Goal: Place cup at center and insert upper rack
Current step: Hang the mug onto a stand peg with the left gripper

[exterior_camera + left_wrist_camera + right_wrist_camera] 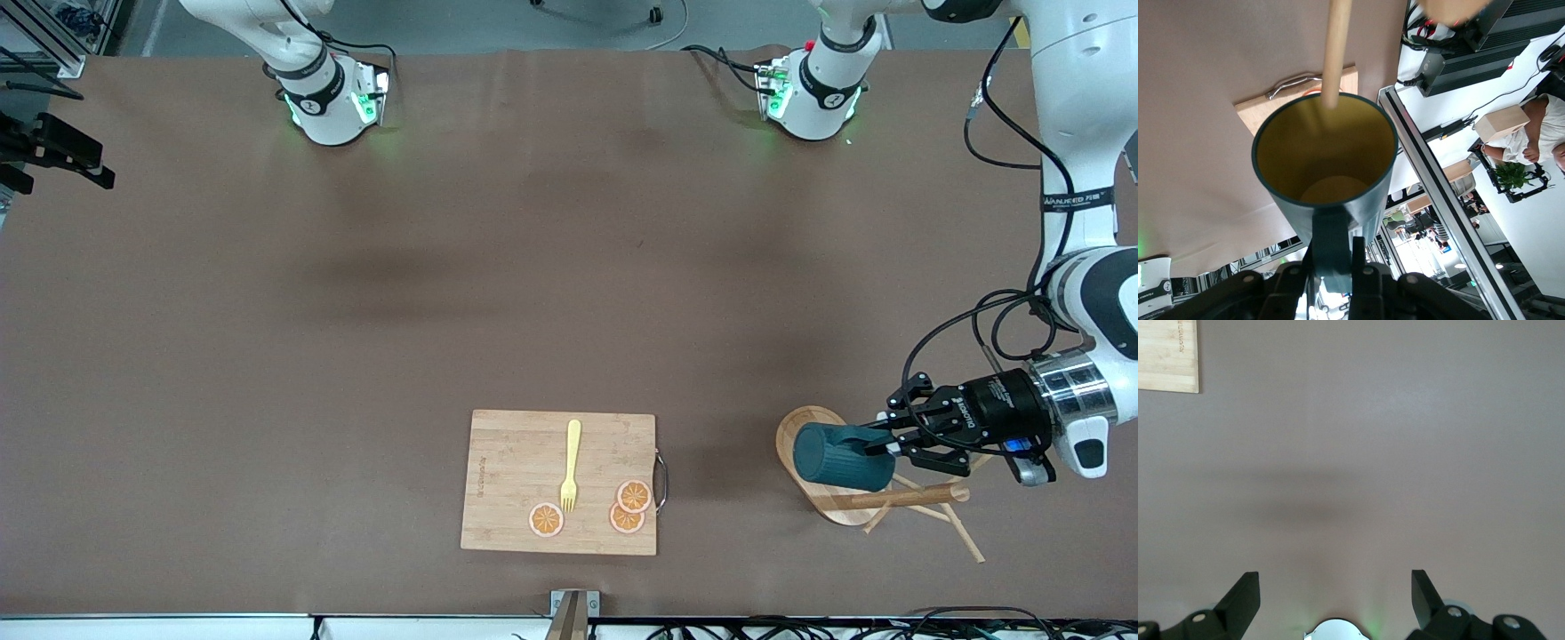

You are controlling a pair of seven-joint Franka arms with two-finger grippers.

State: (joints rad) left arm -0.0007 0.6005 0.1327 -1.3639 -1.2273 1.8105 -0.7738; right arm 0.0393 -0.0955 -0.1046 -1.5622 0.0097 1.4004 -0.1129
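Cup [840, 457] handle pinched in left tool [892, 438], over upper rack [822, 498], right tool [1335, 593] wide

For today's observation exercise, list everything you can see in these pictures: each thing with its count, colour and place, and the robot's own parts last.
cup: one, dark teal outside, mustard yellow inside, held on its side by its handle over the mug tree's base, toward the left arm's end of the table.
mug tree: one, light wood, oval base, post and thin pegs, standing upright under the cup.
cutting board: one, light wood, metal handle, near the front camera's edge.
fork: one, yellow, on the board.
orange slices: three, orange, on the board near the fork's tines.
table: one, brown.
left gripper: shut on the cup's handle.
right gripper: open, waiting over bare table.
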